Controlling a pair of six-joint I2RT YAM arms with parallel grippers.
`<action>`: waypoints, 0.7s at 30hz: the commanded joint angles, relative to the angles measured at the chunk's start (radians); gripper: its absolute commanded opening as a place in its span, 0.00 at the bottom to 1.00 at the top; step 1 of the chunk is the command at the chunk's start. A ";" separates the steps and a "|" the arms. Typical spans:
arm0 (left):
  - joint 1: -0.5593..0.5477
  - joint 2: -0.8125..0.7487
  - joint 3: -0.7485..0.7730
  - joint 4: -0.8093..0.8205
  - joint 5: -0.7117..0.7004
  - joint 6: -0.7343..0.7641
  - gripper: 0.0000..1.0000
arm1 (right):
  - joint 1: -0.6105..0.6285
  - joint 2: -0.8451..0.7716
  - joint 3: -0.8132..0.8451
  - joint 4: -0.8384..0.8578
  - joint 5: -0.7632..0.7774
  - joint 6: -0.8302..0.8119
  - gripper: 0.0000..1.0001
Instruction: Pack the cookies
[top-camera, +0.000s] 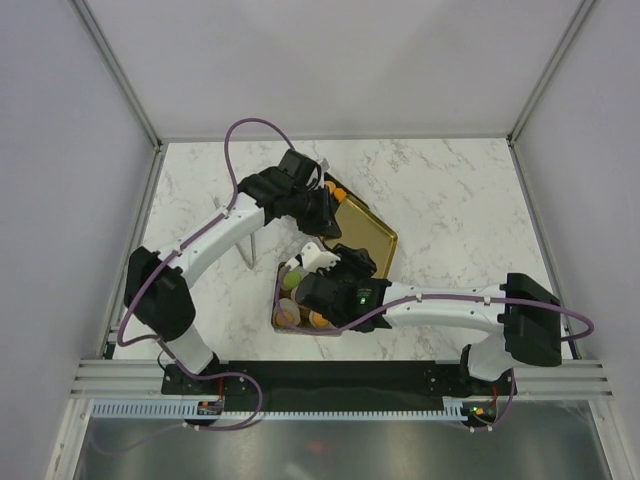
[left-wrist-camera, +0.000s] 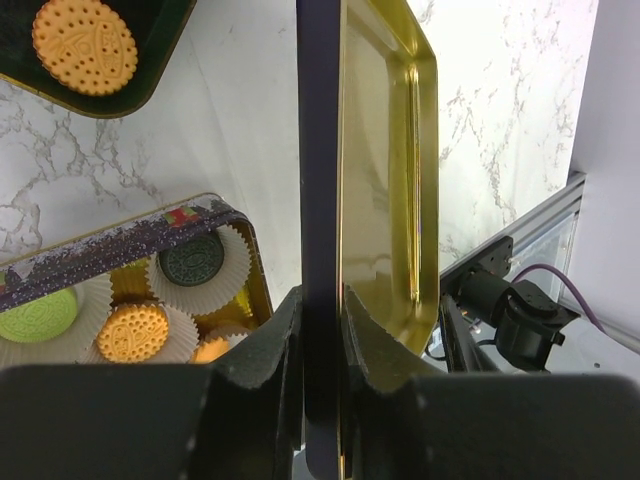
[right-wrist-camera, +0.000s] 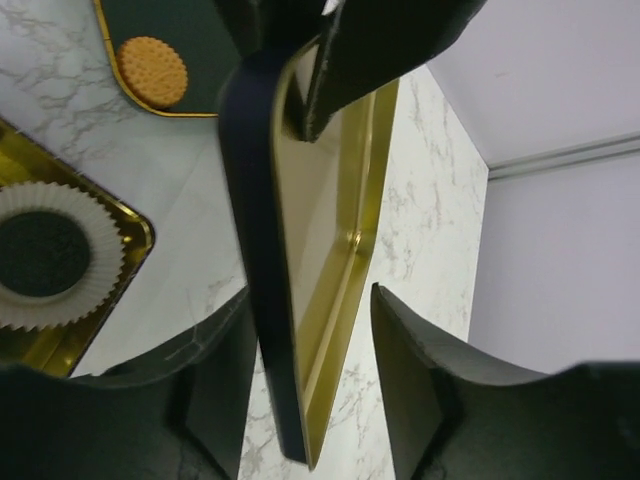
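Note:
The tin's lid (top-camera: 368, 237), gold inside and dark outside, is held on edge above the table. My left gripper (left-wrist-camera: 322, 335) is shut on the lid's rim (left-wrist-camera: 385, 170). My right gripper (right-wrist-camera: 310, 385) is open, one finger on each side of the same rim farther along; the right finger stands apart from it. The open tin (top-camera: 282, 318) lies below with cookies in white paper cups: a dark one (left-wrist-camera: 193, 258), a green one (left-wrist-camera: 40, 312) and an orange one (left-wrist-camera: 133, 332). The dark cookie (right-wrist-camera: 35, 255) also shows in the right wrist view.
A dark gold-rimmed tray (left-wrist-camera: 160, 50) holding an orange cookie (left-wrist-camera: 85, 45) lies on the marble table behind the tin; it shows in the right wrist view too (right-wrist-camera: 152, 70). White walls close the table's back and sides.

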 joint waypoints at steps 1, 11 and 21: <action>0.000 -0.062 0.016 0.004 0.033 0.033 0.03 | -0.039 0.002 -0.001 0.047 0.056 -0.048 0.54; 0.001 -0.078 0.010 0.004 0.041 0.037 0.03 | -0.038 0.065 0.047 0.068 0.096 -0.078 0.14; 0.015 -0.085 0.073 0.004 0.007 0.040 0.56 | -0.039 -0.003 0.052 0.056 0.094 -0.068 0.00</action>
